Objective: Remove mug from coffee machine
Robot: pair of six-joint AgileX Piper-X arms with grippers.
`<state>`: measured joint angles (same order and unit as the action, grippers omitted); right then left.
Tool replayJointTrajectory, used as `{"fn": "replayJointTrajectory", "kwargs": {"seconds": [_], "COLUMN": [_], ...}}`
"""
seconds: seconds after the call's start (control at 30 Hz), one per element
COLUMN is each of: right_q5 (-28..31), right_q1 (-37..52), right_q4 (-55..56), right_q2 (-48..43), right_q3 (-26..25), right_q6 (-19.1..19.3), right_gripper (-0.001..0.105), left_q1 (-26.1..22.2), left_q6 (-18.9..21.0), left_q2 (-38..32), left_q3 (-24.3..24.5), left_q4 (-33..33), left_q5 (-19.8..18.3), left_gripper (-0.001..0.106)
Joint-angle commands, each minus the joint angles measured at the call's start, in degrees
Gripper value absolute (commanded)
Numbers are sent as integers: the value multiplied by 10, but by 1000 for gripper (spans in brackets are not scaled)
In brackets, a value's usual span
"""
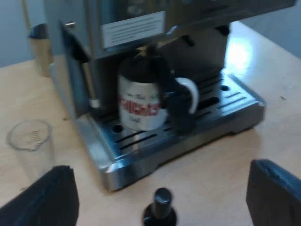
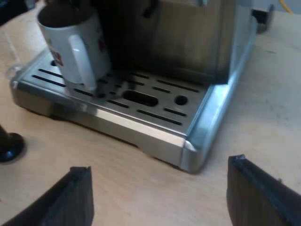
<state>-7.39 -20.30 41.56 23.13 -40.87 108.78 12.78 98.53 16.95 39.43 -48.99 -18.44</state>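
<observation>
White ceramic mug with red lettering (image 1: 141, 106) (image 2: 55, 36) sits upright on the slotted metal drip tray (image 2: 155, 113) of the stainless-steel espresso machine (image 1: 134, 28). It's tucked under the brew head, at the tray end far from the right gripper. Handling, my read: rigid glazed ceramic, moderate weight, slick walls, chips if knocked against the steel. Inside looks dark and I can't tell if it's filled, so treat it as full and keep it level. Best hold is probably a pinch across the white loop handle (image 2: 80, 59), which faces the right gripper. Fallback is a pinch over the rim wall, though clearance under the brew head looks tight. Right gripper (image 2: 161, 165) is spread wide and holds nothing, low over the light wooden table (image 2: 141, 188) near the tray's near corner, well apart from the mug. Left gripper (image 1: 160, 168) is spread wide and empty too, over the table at the tray's front, with the mug far beyond it and the handle turned sideways to it. Black-knobbed tamper (image 1: 161, 209) stands on the table close under the left gripper. Clear measuring glass (image 1: 30, 141) stands beside the machine. Small lift first, then draw the mug out over the table.
</observation>
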Motion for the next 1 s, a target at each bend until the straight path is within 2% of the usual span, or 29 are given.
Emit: {"fn": "replayJointTrajectory", "kwargs": {"seconds": [0.03, 0.17, 0.37, 0.57, 0.67, 0.8, 1.0], "right_q5": [-11, -14, 8, 12, 12, 12, 12], "right_q1": [-23, -75, -139, -161, -161, -161, -161], "right_q4": [-30, -54, -103, -159, -187, -212, -307], "right_q2": [18, 57, 118, 188, 221, 245, 333], "right_q3": [-8, -8, -8, -8, -6, -6, -6], "right_q6": [7, 7, 6, 2, -25, -28, -28], "right_gripper": [62, 62, 62, 62, 62, 62, 62], "left_q1": [16, 29, 28, 28, 28, 28, 28], "left_q6": [6, 5, 2, 2, 2, 2, 2], "left_q2": [17, 39, 47, 47, 47, 47, 47], "left_q3": [5, 5, 5, 5, 5, 5, 5], "left_q4": [19, 23, 22, 21, 21, 20, -20], "left_q5": [-22, -45, -46, -46, -46, -46, -46], "left_gripper": [87, 87, 87, 87, 87, 87, 87]}}
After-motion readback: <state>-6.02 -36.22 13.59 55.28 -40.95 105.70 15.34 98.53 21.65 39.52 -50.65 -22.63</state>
